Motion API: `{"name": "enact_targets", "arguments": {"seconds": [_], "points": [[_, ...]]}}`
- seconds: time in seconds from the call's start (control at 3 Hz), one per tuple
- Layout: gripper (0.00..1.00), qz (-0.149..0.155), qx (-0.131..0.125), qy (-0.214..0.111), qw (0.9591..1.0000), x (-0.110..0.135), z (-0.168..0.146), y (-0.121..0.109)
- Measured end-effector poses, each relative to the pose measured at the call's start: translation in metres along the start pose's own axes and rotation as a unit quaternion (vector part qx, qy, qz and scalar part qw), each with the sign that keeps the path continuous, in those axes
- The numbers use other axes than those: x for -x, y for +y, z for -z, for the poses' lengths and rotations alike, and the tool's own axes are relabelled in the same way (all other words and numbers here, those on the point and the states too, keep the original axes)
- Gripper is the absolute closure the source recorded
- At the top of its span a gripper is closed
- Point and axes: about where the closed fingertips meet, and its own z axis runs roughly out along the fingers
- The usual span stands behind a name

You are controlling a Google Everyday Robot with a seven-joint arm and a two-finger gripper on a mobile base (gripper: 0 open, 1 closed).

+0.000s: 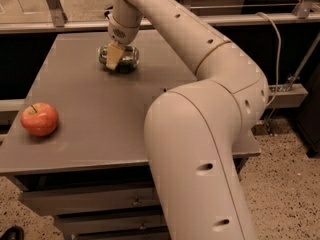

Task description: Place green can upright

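1. Where the grey table [95,119] nears its far edge, we see the green can [130,58] lying on its side on the top, left of the middle, its length running roughly left to right.
2. The gripper [118,54] comes down onto the can from above and sits right against it. We cannot tell whether it is clamped on the can or only resting there.
3. The pale arm [200,149] rises from the gripper, bends at the right and fills the foreground.
4. A red apple [39,119] stands stem up near the table's front left edge, well apart from the can.
5. Below the top we see drawers [100,201], and beside them a speckled floor [285,184].
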Motion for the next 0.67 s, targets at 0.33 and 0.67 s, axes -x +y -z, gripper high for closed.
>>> {"name": "enact_targets", "arguments": {"seconds": [0.33, 0.67], "points": [[0.88, 0.014, -0.003, -0.015, 0.9998, 0.007, 0.017, 0.007], [1.00, 0.023, -0.004, -0.086, 0.9960, 0.015, 0.052, 0.017]]}}
